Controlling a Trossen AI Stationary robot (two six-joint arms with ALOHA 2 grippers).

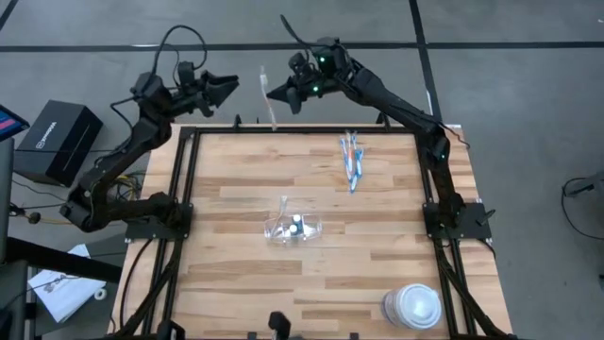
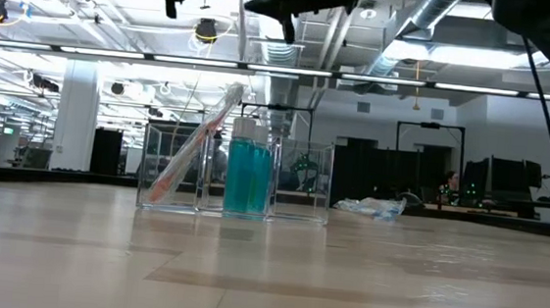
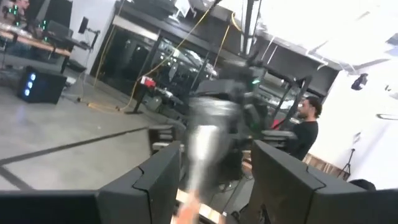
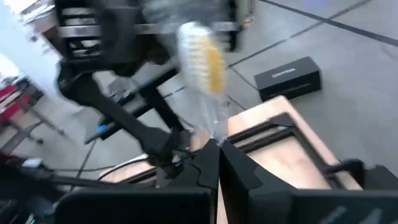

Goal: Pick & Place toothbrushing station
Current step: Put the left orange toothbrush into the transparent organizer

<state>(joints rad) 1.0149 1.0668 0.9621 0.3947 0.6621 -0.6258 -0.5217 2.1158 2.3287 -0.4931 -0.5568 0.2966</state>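
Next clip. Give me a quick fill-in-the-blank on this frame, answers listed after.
1. The right pincer, raised beyond the table's far edge, is shut on a ___.
2. The left pincer facing it is ___.
3. The clear cup holds a leaning brush and ___ tubes.
4. The loose toothbrushes lie nearer the ___ arm.

Answers: toothbrush; open; two; right

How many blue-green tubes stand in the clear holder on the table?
2. Both tubes stand upright side by side in the clear holder at the table's centre; the low view shows them overlapping, so another could hide behind.
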